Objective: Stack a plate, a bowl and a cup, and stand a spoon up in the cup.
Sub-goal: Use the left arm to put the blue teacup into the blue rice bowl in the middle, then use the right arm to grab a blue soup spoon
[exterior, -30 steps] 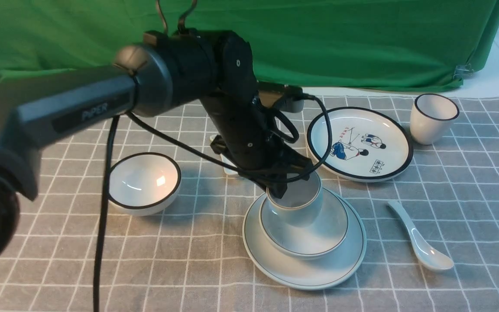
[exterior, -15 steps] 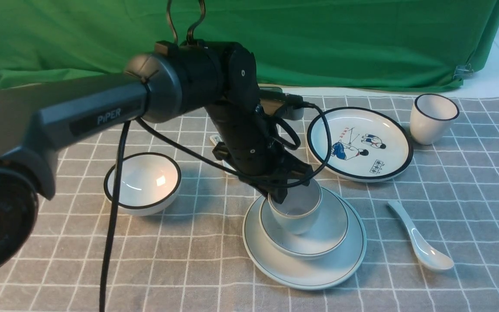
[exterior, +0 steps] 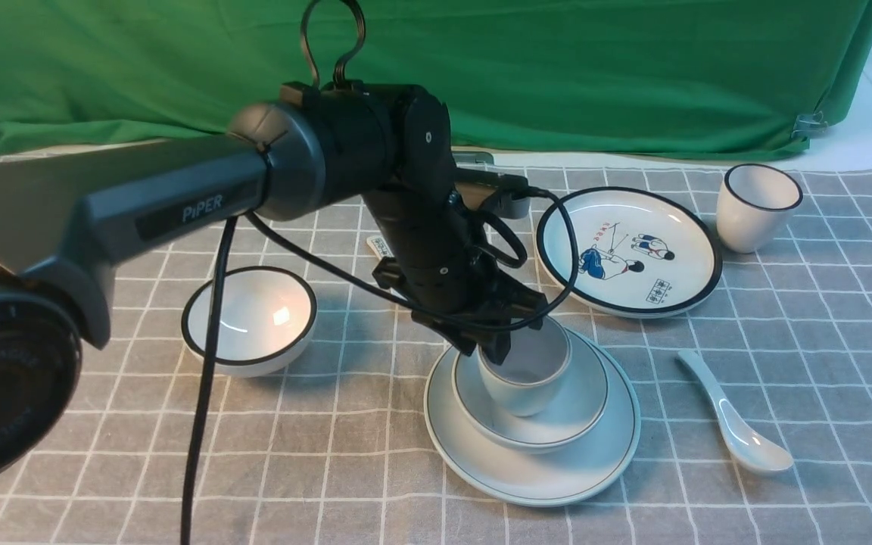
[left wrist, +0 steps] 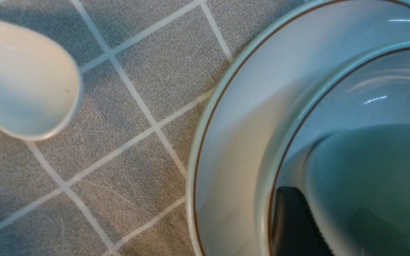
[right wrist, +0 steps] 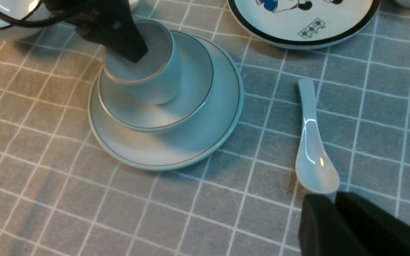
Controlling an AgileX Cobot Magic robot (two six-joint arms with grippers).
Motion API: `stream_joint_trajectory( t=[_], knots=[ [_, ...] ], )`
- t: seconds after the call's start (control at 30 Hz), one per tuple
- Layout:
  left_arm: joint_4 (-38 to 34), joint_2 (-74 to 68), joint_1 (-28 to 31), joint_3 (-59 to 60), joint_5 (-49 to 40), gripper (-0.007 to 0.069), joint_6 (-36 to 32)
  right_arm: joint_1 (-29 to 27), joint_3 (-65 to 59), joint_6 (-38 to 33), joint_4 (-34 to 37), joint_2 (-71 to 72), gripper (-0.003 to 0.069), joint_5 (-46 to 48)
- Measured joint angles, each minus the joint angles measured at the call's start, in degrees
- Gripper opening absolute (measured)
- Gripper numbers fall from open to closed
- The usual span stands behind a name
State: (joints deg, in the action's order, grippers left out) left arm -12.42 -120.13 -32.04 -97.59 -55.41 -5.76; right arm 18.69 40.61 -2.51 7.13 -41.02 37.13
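The pale plate [exterior: 602, 454] lies on the checked cloth with the bowl [exterior: 580, 401] in it. The cup [exterior: 530, 386] sits inside the bowl, leaning a little. My left gripper [exterior: 500, 344] is at the cup's left rim, open, one finger outside the wall and one inside; the left wrist view shows the outer finger [left wrist: 290, 220] beside the cup [left wrist: 368, 177]. The plain white spoon [exterior: 739, 424] lies flat to the right of the plate. My right gripper [right wrist: 334, 200] hovers high above the table, well to the right of the spoon, shut and holding nothing.
A black-rimmed bowl [exterior: 250, 322] stands to the left. A cartoon plate [exterior: 633, 253] and a black-rimmed cup [exterior: 758, 204] are at the back right. A short printed spoon [exterior: 379, 246] lies partly hidden behind the left arm. Green cloth hangs at the back.
The left gripper lowered the cup into the bowl, then its jaws spread apart at the rim. The cup shifted slightly right. The right gripper edged further into the front view.
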Motion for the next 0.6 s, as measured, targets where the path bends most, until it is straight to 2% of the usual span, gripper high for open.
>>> stream_joint_trajectory(
  t=[0.03, 0.13, 0.23, 0.37, 0.5, 0.53, 0.6],
  knots=[
    [-0.14, 0.0, 0.0, 0.0, 0.0, 0.0312, 0.0, 0.0, 0.0, 0.0, 0.0, 0.0, 0.0089, -0.05],
    [-0.32, 1.1, 0.0, -0.59, -0.35, 0.0437, 0.0, 0.0, -0.07, 0.31, -0.41, 0.0, 0.0089, -0.76],
    [-0.1, 3.12, 0.0, -2.7, -1.44, 0.0489, 0.52, 0.0, 0.47, 3.73, -4.32, -0.86, 0.0089, -0.52],
    [-0.1, 6.12, 0.0, -4.52, -2.12, 0.0477, 1.51, 0.0, 3.24, 5.99, -8.46, -3.97, 0.0089, 3.48],
    [0.55, 12.79, 0.0, -4.9, -4.15, 0.0258, 1.75, 0.0, 9.76, 6.56, -13.9, -12.35, 0.0087, 11.61],
    [0.81, 14.43, 0.0, -4.62, -4.63, 0.0181, 1.75, 0.0, 11.39, 6.56, -14.72, -14.29, 0.0078, 13.05],
    [1.27, 17.0, 0.0, -3.43, -4.47, 0.0085, 1.75, -0.43, 14.05, 6.22, -15.34, -17.29, 0.0048, 15.61]
  ],
)
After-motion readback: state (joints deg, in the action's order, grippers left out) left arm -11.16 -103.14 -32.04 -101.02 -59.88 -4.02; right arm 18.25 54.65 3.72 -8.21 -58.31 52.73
